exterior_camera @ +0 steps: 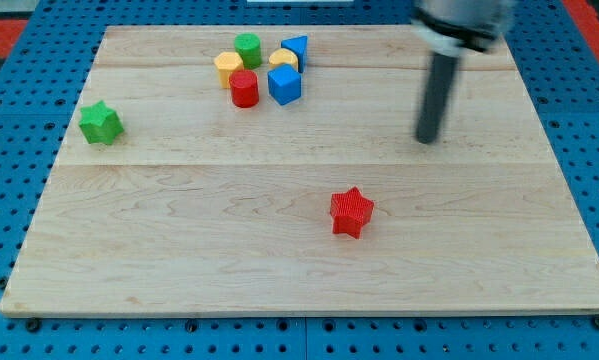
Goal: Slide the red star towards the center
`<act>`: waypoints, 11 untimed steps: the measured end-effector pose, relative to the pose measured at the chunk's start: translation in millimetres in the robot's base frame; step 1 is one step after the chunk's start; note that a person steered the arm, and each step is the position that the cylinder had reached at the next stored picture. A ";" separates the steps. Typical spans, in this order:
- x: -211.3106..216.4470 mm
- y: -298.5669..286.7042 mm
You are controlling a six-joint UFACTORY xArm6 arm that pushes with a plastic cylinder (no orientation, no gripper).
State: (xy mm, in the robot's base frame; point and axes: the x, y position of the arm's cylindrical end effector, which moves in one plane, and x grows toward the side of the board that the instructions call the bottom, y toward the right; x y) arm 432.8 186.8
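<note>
One wide wooden counter (179, 250) fills the view, and the red star (352, 212) sits below and to the right of its center, so the slide looks barely begun or not begun. Up at the view's right my rod slants down, my tip (426, 139) well apart from the star, above and to its right. No fingers exist here; nothing is held. A block cluster (262, 68) and green star (100, 122) lie far off.

Wooden board (179, 230) carries red star (352, 211), green star (100, 122).
</note>
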 end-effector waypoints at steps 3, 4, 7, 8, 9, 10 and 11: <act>95.1 -160.1; 111.2 -198.3; 117.9 -192.9; 127.5 -145.2; 93.1 -134.1; 43.0 -141.7; 74.7 -119.7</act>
